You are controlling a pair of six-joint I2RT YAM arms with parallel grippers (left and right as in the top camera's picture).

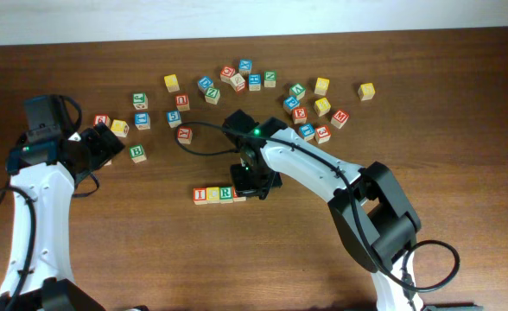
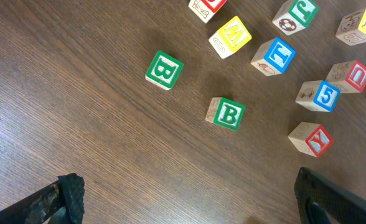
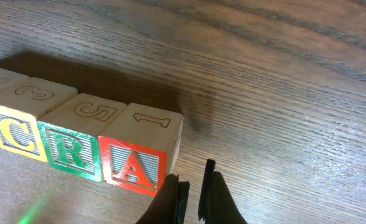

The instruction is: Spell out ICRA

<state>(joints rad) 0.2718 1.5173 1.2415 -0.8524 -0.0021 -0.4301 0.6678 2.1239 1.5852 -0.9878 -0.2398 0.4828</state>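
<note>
- Four small wooden cubes sit side by side in a straight row on the brown wooden table (image 1: 427, 104), near the middle of the overhead view.
- Read left to right from above, the row is the red I cube (image 1: 200, 195), yellow C cube (image 1: 212, 194), green R cube (image 1: 225, 193) and red A cube (image 1: 238, 195), each touching the next.
- My right wrist camera shows the C, R and A faces upright and the cube sides printed with numerals.
- My right gripper (image 3: 195, 186) has its fingers drawn together and holds nothing. It hangs just beside the A cube's free end, and I cannot tell whether a fingertip touches the cube.
- My left gripper (image 2: 188, 186) has its fingers spread wide apart, also holding nothing, at the table's left side, well apart from the row.
- Beyond those fingers lie two green B cubes (image 2: 164, 70), with more loose letter cubes (image 1: 254, 82) scattered across the far side of the table.
</note>
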